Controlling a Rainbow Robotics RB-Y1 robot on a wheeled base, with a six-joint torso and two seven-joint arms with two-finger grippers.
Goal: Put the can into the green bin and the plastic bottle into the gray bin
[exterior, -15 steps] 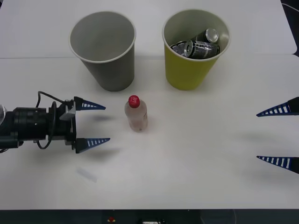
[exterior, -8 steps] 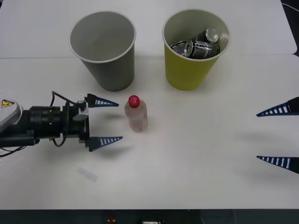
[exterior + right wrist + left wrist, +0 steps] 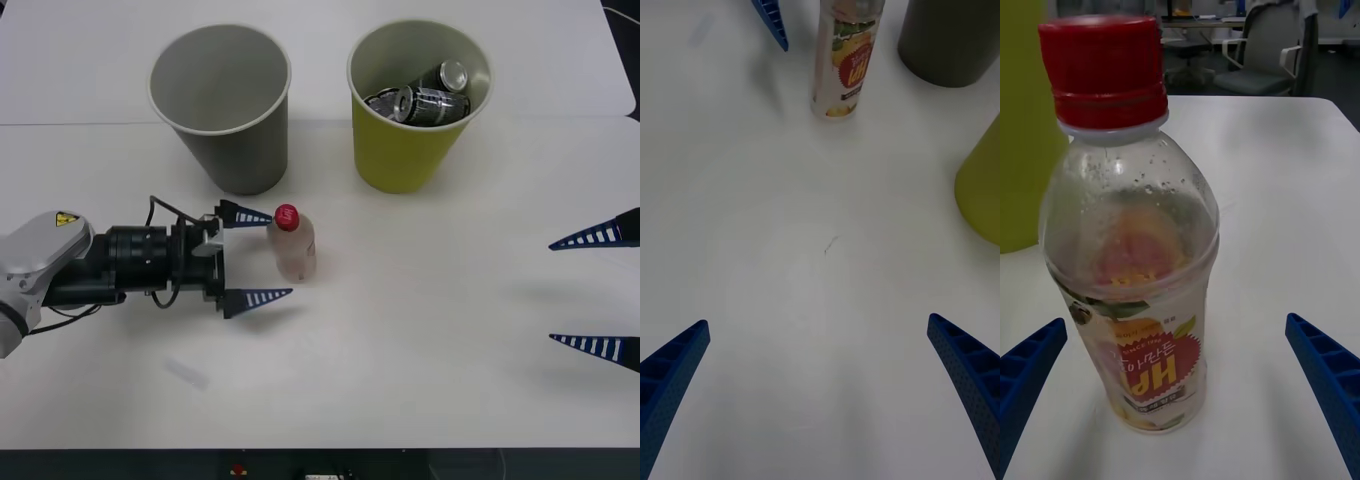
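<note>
Clear plastic is what we are dealing with: the small clear plastic bottle with a red screw cap [image 3: 291, 245] stands upright on the white bench [image 3: 430, 330], just in front of the large gray tapered cup-shaped bin with a pale rim [image 3: 222, 105] and well short of its height. Our left hand [image 3: 259, 257] lies level with the bench and wide open, holding nothing; one blue ribbed finger [image 3: 246, 215] has its tip right at the cap, while the other [image 3: 256, 299] sits beside the bottle's base, so the bottle is at the mouth of the opening rather than fully between the fingers. From here we judge the chief risk to be a knock: the fingertip nearest the cap could push the light bottle over or send it rolling if we advance slightly off line. Closing too early would pinch only its near edge, and it could squirt out of the grip. We also see little room between bottle and gray bin, so a swing upward could nudge that bin. Its visible inside looks empty. The large yellow-green tapered cup-shaped bin with a pale rim [image 3: 410, 140] stands beside it and already holds several dark metal cans [image 3: 425, 95] lying on their sides, so we take the can half as done. Our right hand [image 3: 598, 293] waits spread open and empty at the bench's right edge, well apart.
</note>
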